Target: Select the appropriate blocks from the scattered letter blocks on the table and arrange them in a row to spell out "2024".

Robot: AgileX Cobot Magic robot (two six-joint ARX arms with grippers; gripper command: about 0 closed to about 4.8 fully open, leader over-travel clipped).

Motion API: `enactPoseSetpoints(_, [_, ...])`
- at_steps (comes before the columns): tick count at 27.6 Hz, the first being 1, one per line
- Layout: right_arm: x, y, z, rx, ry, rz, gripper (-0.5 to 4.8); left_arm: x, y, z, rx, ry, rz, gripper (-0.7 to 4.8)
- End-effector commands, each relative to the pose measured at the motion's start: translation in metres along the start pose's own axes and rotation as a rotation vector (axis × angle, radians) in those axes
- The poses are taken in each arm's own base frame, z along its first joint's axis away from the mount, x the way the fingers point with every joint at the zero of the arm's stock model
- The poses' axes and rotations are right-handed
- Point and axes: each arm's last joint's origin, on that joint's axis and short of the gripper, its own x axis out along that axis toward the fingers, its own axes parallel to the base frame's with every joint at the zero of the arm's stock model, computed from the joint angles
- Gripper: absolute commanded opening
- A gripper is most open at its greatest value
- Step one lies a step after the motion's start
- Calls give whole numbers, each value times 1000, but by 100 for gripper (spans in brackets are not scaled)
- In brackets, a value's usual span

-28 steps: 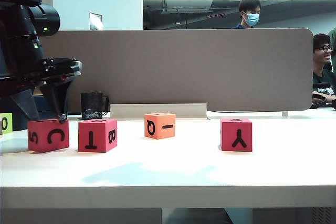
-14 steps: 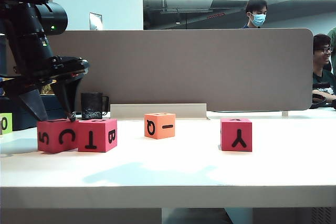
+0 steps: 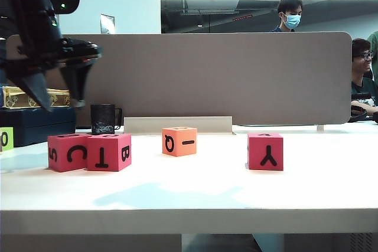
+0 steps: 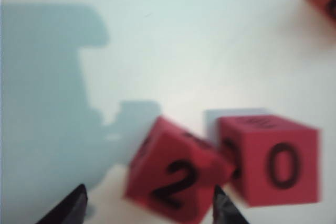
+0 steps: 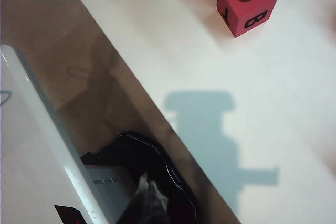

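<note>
The left hand [image 3: 59,101] hangs released and empty above the "2" block [image 4: 173,182], which touches the "0" block [image 4: 270,161] at the bench's [image 3: 189,196] left end. The right hand, unseen, is clenched. Judged next: fetching another "2", which calls for rotating a block.

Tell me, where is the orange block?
In the exterior view the orange block sits on the table near the middle, between the red T block and the red Y block.
</note>
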Motion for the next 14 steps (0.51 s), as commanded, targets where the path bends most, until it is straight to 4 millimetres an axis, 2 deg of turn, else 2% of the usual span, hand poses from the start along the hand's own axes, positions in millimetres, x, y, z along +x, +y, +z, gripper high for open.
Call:
enactPoseSetpoints(1, [-3,1,2,-8,-22,2,-5,-12,3,-5,65,92,106,232])
enactPoseSetpoints(5, [-3,1,2,-9,-23,1,-5,-17,3,-12,114,167,114,66])
enactPoseSetpoints(7, [-3,1,3,-9,-29,2,-5,-16,3,-15,141,197,108,13])
enactPoseSetpoints(9, [-3,1,4,-10,-36,2,-5,-13,0,-18,167,215,102,-6])
enactPoseSetpoints(14, [-3,1,4,-11,-42,2,-5,-3,0,-23,187,220,70,-6])
